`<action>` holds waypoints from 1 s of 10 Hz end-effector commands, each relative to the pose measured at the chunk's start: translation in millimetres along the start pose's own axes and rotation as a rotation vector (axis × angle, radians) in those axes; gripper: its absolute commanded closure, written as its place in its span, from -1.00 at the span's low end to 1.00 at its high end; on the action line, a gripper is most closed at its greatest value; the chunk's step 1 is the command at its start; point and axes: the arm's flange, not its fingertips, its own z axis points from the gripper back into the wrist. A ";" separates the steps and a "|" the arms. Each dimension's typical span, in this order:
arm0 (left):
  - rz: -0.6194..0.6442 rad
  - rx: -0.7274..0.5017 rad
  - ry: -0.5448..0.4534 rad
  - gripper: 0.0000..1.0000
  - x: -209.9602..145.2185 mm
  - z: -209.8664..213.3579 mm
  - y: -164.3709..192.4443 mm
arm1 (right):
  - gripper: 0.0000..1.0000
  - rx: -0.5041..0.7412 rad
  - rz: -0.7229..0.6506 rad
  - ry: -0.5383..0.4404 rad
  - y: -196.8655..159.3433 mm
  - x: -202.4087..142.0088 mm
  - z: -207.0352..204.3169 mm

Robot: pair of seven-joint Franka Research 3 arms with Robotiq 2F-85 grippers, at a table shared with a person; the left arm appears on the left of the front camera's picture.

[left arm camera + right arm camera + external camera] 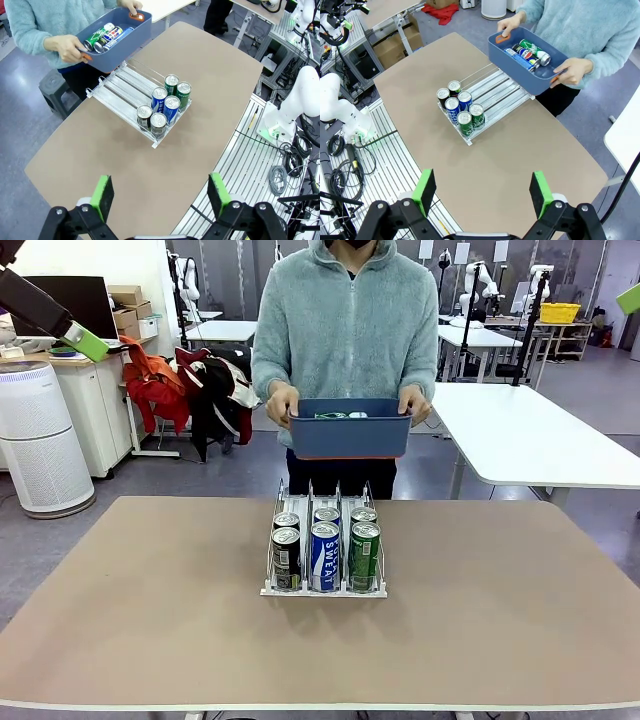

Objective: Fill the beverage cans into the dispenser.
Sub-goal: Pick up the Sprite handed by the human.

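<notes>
So, beverage cans (324, 555): six upright in the dispenser, two per lane, black, blue and green from the robot's left, all packed at the robot-side end.
Dispenser (322, 592): mid counter, between the two arms; the far half of each lane is bare.
More cans (107, 36): lying on their sides in the blue bin; three, one green, one dark and one blue.
Risk: a can fed in tilted could catch on a thin divider and jam or tip; one dropped from too high could knock the front row; lying cans may roll in the bin and spoil a grasp.
Risk 2: the bin is held in the air, so a wobble could throw off a pick.
Axis, racked cans: long axis vertical, silver tops up.
Axis, bin cans: long axis roughly level, about along the bin's length.
Axis, dispenser: lanes run from the person's side to the robot's side, stop end facing the robot.
Blue bin (350, 435): held above the far counter edge, behind the dispenser.
Person's hands (283, 405): one on each end of the bin.
Left gripper (161, 192): jaws wide, empty, high above the counter, well apart from the dispenser.
Right gripper (482, 192): jaws wide, empty, likewise high.
Counter (150, 620): tan top.
</notes>
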 end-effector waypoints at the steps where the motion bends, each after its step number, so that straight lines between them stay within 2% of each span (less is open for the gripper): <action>1: 0.007 0.000 0.002 -1.00 -0.1 -0.9 0.6 | -1.00 0.002 0.000 0.009 0.8 -0.6 -0.7; 10: 0.007 0.000 0.002 -1.00 -0.1 -0.9 0.6 | -1.00 0.002 0.000 0.009 0.8 -0.6 -0.7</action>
